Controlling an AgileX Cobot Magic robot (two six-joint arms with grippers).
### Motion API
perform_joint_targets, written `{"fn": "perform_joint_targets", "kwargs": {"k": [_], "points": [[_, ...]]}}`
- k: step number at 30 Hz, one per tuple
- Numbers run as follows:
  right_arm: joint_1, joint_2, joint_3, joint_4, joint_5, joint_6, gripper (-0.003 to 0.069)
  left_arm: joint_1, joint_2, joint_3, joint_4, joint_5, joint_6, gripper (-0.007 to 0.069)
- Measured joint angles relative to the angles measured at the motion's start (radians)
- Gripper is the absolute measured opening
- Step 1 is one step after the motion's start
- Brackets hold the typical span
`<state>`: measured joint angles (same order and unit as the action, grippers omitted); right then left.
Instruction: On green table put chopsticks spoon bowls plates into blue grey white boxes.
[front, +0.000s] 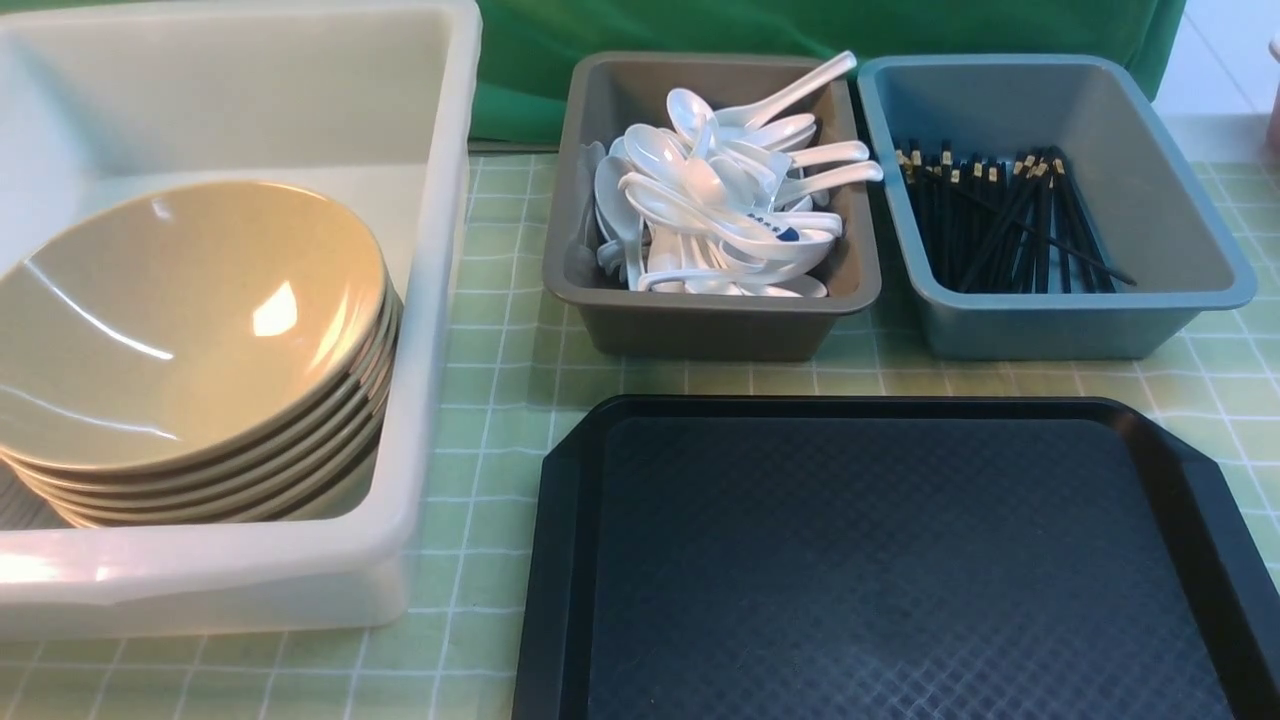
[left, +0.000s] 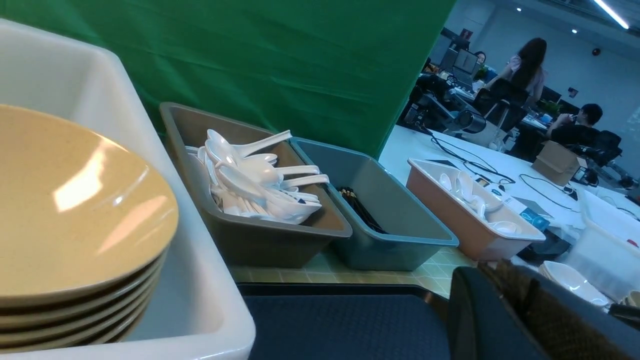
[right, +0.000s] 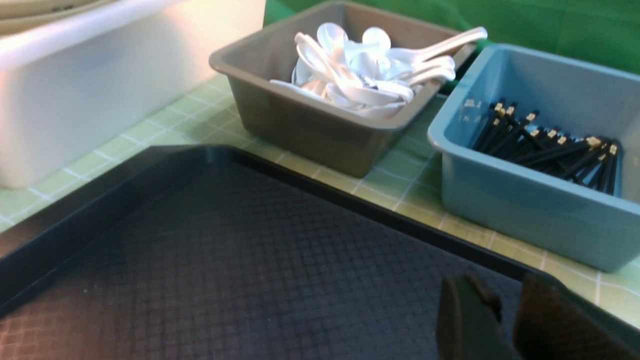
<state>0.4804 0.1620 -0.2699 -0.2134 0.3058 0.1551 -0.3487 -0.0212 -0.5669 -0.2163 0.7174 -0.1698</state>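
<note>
Front view: the green table (front: 500, 330) is carrying the white box (front: 440, 300) on the left, where a stack of tan bowls (front: 190, 330) is leaning. The grey box (front: 700, 325) is holding a heap of white spoons (front: 720, 215); one is showing a small blue mark, too small to read. Just beside it, the blue box (front: 1090, 320) is holding the chopsticks (front: 1010, 225). The black tray (front: 880, 560) is lying bare in front. No plates are showing.

Left wrist view: the left gripper (left: 505, 310) is sitting clenched, grasping nothing, above the tray's edge.

Right wrist view: the right gripper (right: 507, 320) is hanging over the tray, fingers (right: 462, 315) slightly parted, empty.
</note>
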Motion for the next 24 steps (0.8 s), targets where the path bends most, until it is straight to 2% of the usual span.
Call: {"fn": "perform_joint_targets", "kwargs": {"k": [4, 6, 12, 15, 17, 21, 24], "points": [[0.0, 0.0, 0.0, 0.0, 0.001, 0.0, 0.0169, 0.004, 0.0, 0.051, 0.162, -0.024, 0.094, -0.0002], [0.0, 0.0, 0.0, 0.0, 0.002, 0.0, 0.0172, 0.027, 0.0, 0.096, 0.262, -0.062, 0.099, -0.0002], [-0.001, 0.0, 0.0, 0.0, 0.005, 0.0, 0.0173, 0.176, 0.0, 0.287, 0.47, -0.15, -0.045, -0.0002], [-0.001, 0.0, 0.0, 0.0, 0.006, 0.0, 0.0173, 0.23, 0.0, 0.361, 0.475, -0.222, -0.034, -0.0002], [-0.001, 0.0, 0.0, 0.0, 0.007, 0.0, 0.0173, 0.293, 0.0, 0.462, 0.435, -0.321, 0.031, -0.0002], [-0.001, 0.0, 0.0, 0.0, 0.007, 0.0, 0.0173, 0.345, 0.001, 0.568, 0.339, -0.373, 0.106, -0.0002], [-0.001, 0.0, 0.0, 0.0, 0.007, 0.0, 0.0174, 0.363, 0.002, 0.586, 0.292, -0.367, 0.117, -0.0002]]}}
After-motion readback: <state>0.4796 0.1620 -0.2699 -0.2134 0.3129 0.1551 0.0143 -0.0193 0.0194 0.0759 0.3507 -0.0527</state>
